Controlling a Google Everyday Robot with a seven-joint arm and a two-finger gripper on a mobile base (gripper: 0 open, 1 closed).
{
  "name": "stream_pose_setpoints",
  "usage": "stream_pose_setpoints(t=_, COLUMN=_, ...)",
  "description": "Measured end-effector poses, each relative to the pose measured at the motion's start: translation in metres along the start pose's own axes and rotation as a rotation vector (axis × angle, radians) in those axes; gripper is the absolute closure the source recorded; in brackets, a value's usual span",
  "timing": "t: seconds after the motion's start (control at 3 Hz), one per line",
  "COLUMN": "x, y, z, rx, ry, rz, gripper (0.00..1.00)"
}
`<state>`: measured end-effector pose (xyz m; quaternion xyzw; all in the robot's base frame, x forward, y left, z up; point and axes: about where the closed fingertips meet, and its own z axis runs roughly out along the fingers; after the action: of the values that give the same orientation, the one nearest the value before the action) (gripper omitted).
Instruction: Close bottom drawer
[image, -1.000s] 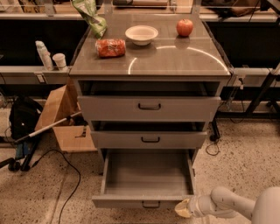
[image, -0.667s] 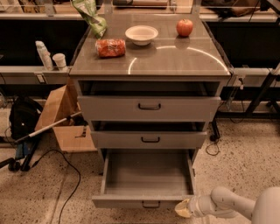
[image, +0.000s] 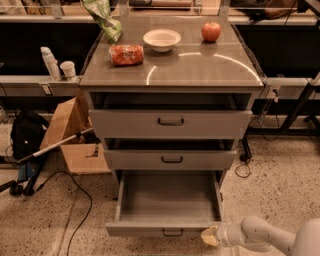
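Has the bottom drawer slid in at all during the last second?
Yes. The bottom drawer juts out slightly less past the middle drawer, and the gripper stays by its front right corner.

I'm seeing only a short stretch of my robot at the bottom right of the view. The gripper (image: 210, 236) is sitting low in the frame, right of centre, and is showing as a small, pale cream-yellow tip with a blunt, rounded outline. Behind it a narrow, lighter collar is joining it to the arm (image: 265, 234), which is appearing as smooth white-grey tubing, plump and rounded, with soft shadow running along its underside. Toward the corner the casing is widening into a larger rounded grey-white shell, looking plain and matte.
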<state>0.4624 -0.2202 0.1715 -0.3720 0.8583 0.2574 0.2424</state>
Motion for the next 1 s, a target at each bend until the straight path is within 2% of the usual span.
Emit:
stream_pose_setpoints(t=0.33, x=-0.013, y=-0.021, z=-0.003, rx=0.136, ry=-0.024, rz=0.037, gripper=1.0)
stream_pose_setpoints(t=0.67, x=-0.027, y=-0.057, z=-0.018, rx=0.306, ry=-0.028, rz=0.067, gripper=1.0)
stream_pose_setpoints(t=1.0, x=-0.037, y=-0.098, z=-0.044, rx=0.455, ry=-0.032, rz=0.103, gripper=1.0)
